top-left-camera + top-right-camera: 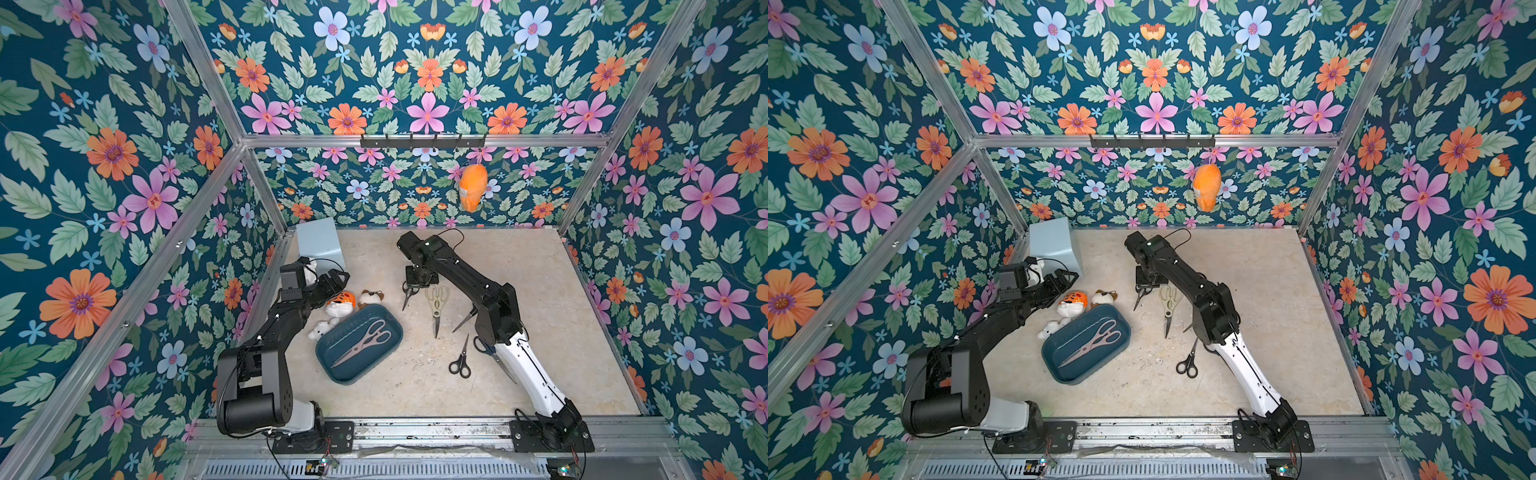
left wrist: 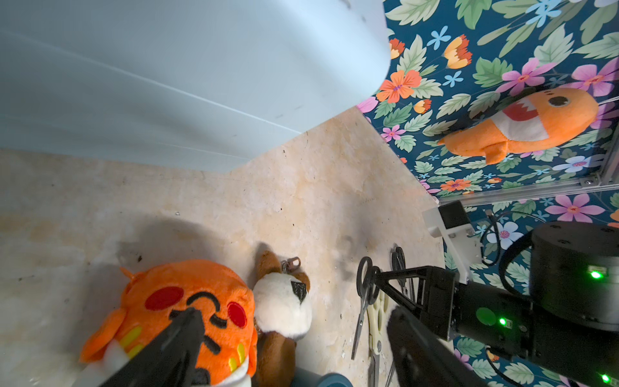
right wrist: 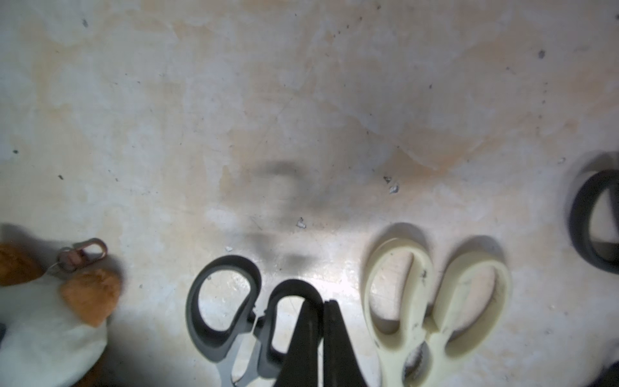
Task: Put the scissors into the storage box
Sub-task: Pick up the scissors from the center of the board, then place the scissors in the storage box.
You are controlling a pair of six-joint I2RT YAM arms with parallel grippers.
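Closest to me, a small black-handled pair of scissors [image 1: 462, 353] lies on the mottled beige tabletop [image 1: 519, 270] with its blades pointing away. Just beside it, a blue-handled pair [image 1: 490, 354] is partly hidden under my right arm's white forearm.

To the left sits the storage box [image 1: 323, 362], a shallow dark teal plastic tray set at an angle. One big pair of pinkish-handled kitchen shears [image 1: 363, 341] lies inside it, corner to corner. A small white plush toy [image 1: 322, 330] touches its left edge.

Further out, cream-handled kitchen shears [image 1: 435, 309] lie flat, and a smaller black-handled pair [image 1: 408, 296] lies just left of them. My right gripper [image 3: 323, 305] points down at that pair with its fingers pressed together. In the right wrist view the tips sit over one handle ring, and I cannot tell whether they touch it.

My left gripper [image 2: 293, 313] hangs with its fingers spread wide, holding nothing. It is above an orange tiger-faced plush [image 1: 343, 301] and a brown-and-white plush dog [image 1: 371, 297], both just beyond the tray.

Past them a tall pale blue block [image 1: 320, 241] stands in the far left corner. An orange plush fish [image 1: 471, 187] hangs on the back wall.
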